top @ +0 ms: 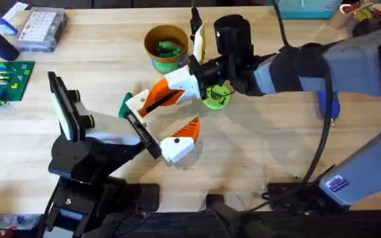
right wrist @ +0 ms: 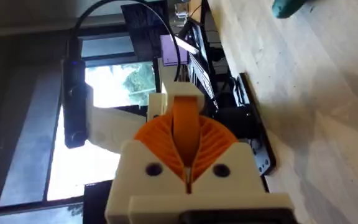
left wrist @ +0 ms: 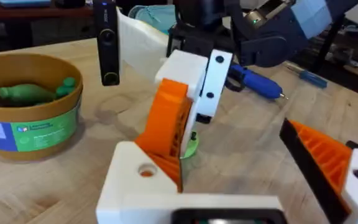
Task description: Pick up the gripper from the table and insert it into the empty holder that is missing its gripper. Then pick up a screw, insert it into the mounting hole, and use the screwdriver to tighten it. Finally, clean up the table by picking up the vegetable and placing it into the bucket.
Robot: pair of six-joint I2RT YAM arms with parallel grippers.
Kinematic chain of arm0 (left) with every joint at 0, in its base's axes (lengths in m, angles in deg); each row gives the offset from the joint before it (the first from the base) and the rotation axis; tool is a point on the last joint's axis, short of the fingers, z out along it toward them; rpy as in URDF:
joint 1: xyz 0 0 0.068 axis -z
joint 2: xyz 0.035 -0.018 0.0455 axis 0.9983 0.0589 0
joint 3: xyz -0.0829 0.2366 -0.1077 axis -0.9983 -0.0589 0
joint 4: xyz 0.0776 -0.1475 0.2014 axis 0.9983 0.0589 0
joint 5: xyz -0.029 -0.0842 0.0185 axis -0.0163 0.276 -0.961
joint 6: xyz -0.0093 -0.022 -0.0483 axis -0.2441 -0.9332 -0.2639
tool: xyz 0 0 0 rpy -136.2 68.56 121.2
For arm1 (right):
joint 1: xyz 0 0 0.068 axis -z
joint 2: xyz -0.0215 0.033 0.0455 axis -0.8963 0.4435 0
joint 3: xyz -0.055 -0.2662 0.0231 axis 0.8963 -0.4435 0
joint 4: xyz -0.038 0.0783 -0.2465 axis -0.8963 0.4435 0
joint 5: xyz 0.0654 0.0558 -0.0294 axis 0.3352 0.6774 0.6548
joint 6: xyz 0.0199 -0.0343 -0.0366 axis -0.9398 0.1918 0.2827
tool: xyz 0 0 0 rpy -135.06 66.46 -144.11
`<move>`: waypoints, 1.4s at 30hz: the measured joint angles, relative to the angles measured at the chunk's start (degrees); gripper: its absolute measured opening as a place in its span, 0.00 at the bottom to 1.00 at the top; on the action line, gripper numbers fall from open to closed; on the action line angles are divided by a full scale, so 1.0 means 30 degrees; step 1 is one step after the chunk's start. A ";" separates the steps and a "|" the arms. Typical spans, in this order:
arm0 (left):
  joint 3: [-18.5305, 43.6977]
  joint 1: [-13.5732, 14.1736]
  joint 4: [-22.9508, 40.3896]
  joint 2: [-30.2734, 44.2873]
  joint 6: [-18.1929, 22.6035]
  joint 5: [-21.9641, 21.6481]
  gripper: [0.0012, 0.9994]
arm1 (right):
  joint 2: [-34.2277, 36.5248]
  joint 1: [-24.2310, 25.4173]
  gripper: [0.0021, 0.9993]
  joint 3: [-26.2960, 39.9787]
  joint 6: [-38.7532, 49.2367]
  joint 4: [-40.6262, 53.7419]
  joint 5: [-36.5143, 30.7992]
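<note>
At mid-desk the two arms are tangled close. The right hand (right wrist: 186, 163) is closed on the orange gripper and sits at the empty holder of the left hand (top: 170, 119), which is released wide. If the left hand closes now, it would clamp its partner, not a part. A teal-edged white bit at nine o'clock could get knocked away. The bucket (top: 166, 46) stands at twelve o'clock with other vegetables (left wrist: 30, 93) already inside, and a careless lift could tip it. The screwdriver (left wrist: 257, 81) lies out at three o'clock, near the right arm.
</note>
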 joint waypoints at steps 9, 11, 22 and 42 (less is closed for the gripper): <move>0.0000 0.0000 -0.0007 0.0000 0.0000 -0.0044 0.99 | 0.0000 -0.0044 0.01 0.0007 -0.0073 -0.0219 -0.0386; 0.0000 -0.0029 -0.0007 0.0000 -0.0007 -0.0073 0.99 | -0.0007 -0.0073 0.01 0.0007 -0.0073 -0.0248 -0.0511; 0.0007 -0.0102 0.0000 0.0000 -0.0080 -0.0372 0.99 | 0.0000 -0.0233 0.01 0.0036 -0.0284 -0.0415 -0.1049; 0.0007 -0.0102 0.0000 0.0000 -0.0073 -0.0378 0.99 | 0.0000 -0.0255 0.01 0.0044 -0.0335 -0.0415 -0.1005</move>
